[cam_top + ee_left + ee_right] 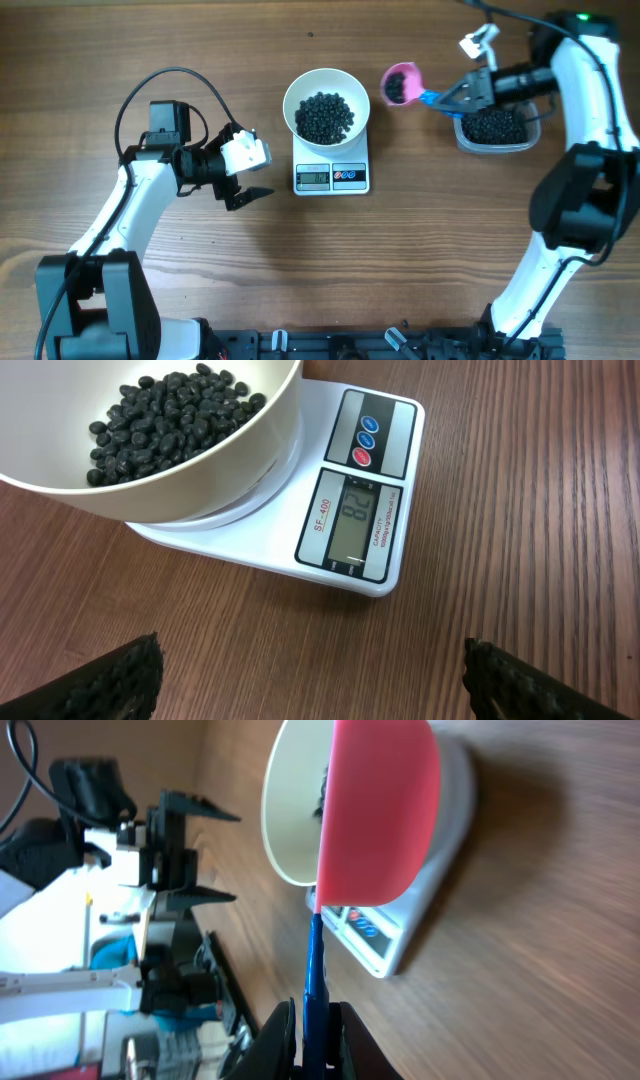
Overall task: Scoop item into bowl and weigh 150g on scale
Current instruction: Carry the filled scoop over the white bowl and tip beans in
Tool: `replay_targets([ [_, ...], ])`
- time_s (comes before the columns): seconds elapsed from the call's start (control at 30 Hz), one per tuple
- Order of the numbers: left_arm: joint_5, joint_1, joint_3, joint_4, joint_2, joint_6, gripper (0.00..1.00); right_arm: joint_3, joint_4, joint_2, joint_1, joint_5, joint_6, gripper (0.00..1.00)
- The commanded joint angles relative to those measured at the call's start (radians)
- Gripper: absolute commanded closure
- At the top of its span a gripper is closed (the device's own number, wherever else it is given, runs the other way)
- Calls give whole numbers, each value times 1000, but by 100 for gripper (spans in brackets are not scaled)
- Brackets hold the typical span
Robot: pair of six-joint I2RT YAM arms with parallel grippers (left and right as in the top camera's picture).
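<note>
The bowl [326, 105] sits on the scale [331, 176], midway across the table [420, 250] and toward its far edge. A loose heap of beans [323, 117] lies inside it, with white wall showing all round. The scale's display [356, 520] and round buttons [365, 442] face the near edge. Digits are lit, but I cannot read them with certainty.

The right tool [315, 1045] is clenched on the blue handle of a pink scoop [400, 83]. The scoop is held in the air between the bowl and the tub [495, 130], just beside the bowl's rim on the side toward the right edge. Its cup faces up and carries a small dark load of beans. In the right wrist view the cup's pink underside covers part of the bowl.

The clear tub stands toward the far right corner, well filled with more beans, and the right arm reaches over it.

The left tool [256, 165] is released, its jaws wide apart and holding nothing. It hangs over bare table on the left-edge side of the scale, pointing at the scale, near it but apart.
</note>
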Motion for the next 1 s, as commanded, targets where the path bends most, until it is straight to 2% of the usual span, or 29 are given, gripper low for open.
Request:
replay_targets([
  [0.0,23,5,-3,0,-20,19,0,46,-1,11,98,-42,44,96],
  [0.17,23,5,-3,0,-20,19,0,58,42,-35,209,31,161,96],
  [0.3,23,5,-3,0,-20,19,0,58,172,-53,323,260,365,96],
  [0.43,23,5,-3,0,-20,19,0,58,319,-53,458,571,534,96],
  [0.57,23,5,-3,1,-20,19,0,58,370,-55,599,943,539,96],
  [0.73,23,5,-3,0,-20,19,0,58,388,-57,733,1302,537,96],
  [0.97,23,5,-3,1,-20,19,0,58,444,-148,768,1286,509,96],
])
